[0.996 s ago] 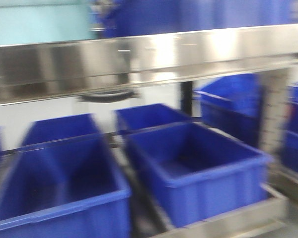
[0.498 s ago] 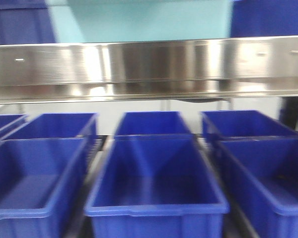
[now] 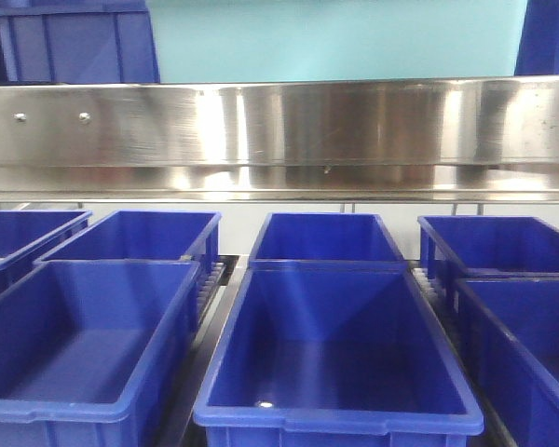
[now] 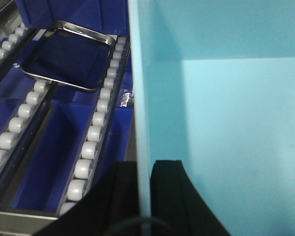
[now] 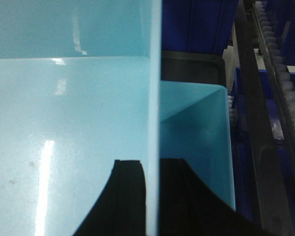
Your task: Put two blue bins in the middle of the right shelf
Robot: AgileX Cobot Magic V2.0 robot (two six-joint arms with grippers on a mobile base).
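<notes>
My left gripper (image 4: 144,164) is shut on the thin upright wall of a light-blue bin (image 4: 226,98), one black finger on each side of the wall. My right gripper (image 5: 154,162) is shut the same way on a light-blue bin wall (image 5: 69,108). A second light-blue bin surface (image 5: 196,128) shows just beyond that wall, lower down. In the front view a light-blue surface (image 3: 335,42) fills the top, above the steel rail; I cannot tell if it is a held bin. Neither gripper shows in the front view.
A steel shelf beam (image 3: 279,130) crosses the front view. Below it, several dark-blue bins (image 3: 335,354) sit in rows on roller tracks (image 4: 96,132). More dark-blue bins (image 3: 74,42) stand on the upper level. A steel tray (image 4: 69,56) lies on the rollers.
The front view has swung from an angled, blurred look at the shelf end to a square, sharp look at the rows of dark-blue bins. The shelf post has left the view.
</notes>
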